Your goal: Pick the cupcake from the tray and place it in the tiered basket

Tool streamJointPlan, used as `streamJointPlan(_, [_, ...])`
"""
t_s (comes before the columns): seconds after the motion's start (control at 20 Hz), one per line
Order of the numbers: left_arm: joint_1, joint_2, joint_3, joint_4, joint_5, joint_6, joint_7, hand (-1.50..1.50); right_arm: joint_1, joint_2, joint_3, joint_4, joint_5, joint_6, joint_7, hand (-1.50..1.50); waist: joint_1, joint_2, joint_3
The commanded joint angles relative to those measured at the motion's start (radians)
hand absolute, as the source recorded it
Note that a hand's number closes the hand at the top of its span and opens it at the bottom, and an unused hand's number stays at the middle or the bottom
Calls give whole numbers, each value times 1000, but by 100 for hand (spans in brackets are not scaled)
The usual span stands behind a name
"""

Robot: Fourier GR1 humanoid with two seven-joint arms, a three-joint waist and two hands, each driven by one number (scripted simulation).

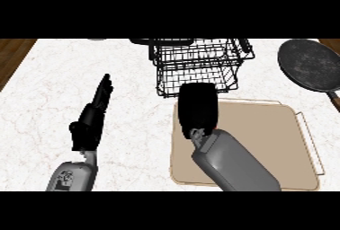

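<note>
My right hand (198, 108) hovers over the far left corner of the tan tray (266, 134), its knuckles reaching the front lower edge of the black wire tiered basket (199, 58). I see it from the back, with the fingers curled down and under. The cupcake shows nowhere on the tray and is hidden inside that hand. My left hand (93, 121) rests open on the left of the counter, fingers straight and pointing away from me, well apart from the tray and the basket.
A dark round frying pan (309, 65) lies at the far right, its handle running toward the right edge. A dark object (163, 41) sits behind the basket. Wooden floor shows past the counter's far left corner (13, 54).
</note>
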Motion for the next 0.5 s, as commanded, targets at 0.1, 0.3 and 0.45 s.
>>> streamJointPlan(0.1, [-7,-10,-3,17,-15,16,-5,0,-250,5,28,-133,-154,117,334,150,-14,-3,0])
streamJointPlan(0.3, [-3,4,13,3,12,-6,7,0,-361,5,14,-154,-241,109,444,150,-12,-4,-1])
streamJointPlan(0.45, [-3,9,16,1,-12,17,-2,0,-461,5,-56,-98,-259,133,452,150,-20,-4,0])
